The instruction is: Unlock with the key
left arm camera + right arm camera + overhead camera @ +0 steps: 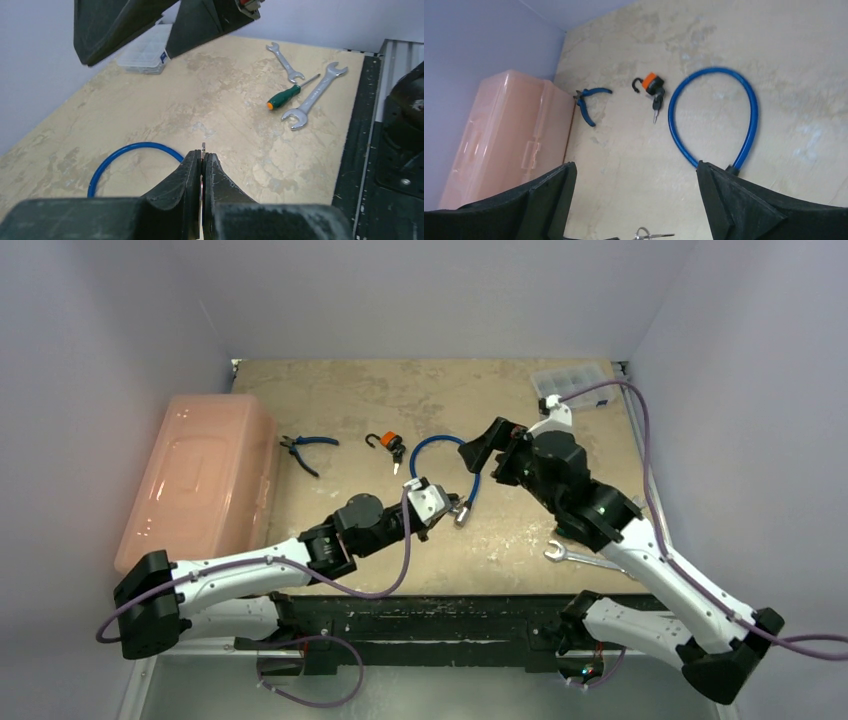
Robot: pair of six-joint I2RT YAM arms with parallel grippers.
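Holding a thin metal key (203, 148) pinched between its clenched fingers, the left gripper (202, 159) sits over the middle of the desk, toward the near edge. Only the key's tip shows past the pads, and it points into open air rather than into any lock. The blue cable lock (719, 70) lies looped flat at mid-desk. Its metal head (462, 514) rests just beside the left gripper on the side of the right edge, though the top view cannot settle whether the two touch. The right gripper (497, 455) hangs above the loop with its fingers spread wide and nothing between them. A small orange padlock (650, 81) lies apart from the loop toward the left edge, with a key in it.

As I judge it, the key is in hand but not yet seated. Steadying the head, inserting the key, turning it and freeing the cable all remain.
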